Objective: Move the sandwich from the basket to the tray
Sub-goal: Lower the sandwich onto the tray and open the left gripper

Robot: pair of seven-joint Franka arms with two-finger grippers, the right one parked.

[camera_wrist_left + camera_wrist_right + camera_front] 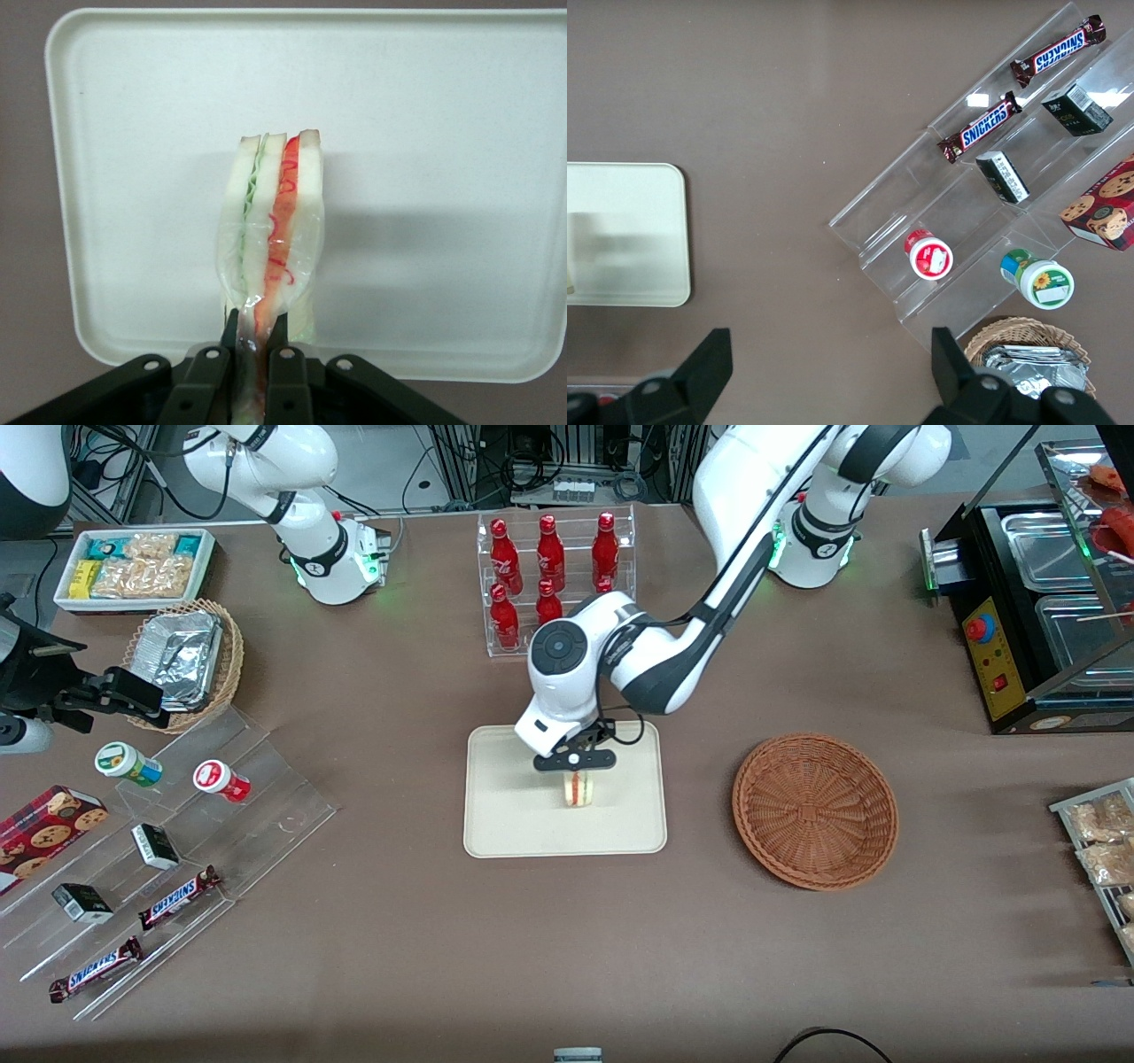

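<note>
Front view: the tray [505, 815] lies near the middle of the table [532, 948], with a broad band of bare brown surface between it and the table edge nearest the camera. The gripper [575, 770] hangs over the tray's middle, toward the tray edge farther from the camera. The sandwich [578, 789] stands on edge directly beneath it, on or just above the tray floor; contact cannot be told. The basket [815, 811] sits beside the tray toward the working arm's end of the table, well apart from it, and holds nothing. A clear rack of red bottles [551, 567] stands farther from the camera than the tray, apart from its edge.

Left wrist view: the fingers [205, 385] are closed almost together on the wrapped corner of the sandwich [275, 230], which points away with red and green filling showing between the bread slices. The tray [443, 133] spreads bare on every side of it, rim visible along three edges

Right wrist view: two rounded corners of the tray [629, 239] show, with bare table beside it
</note>
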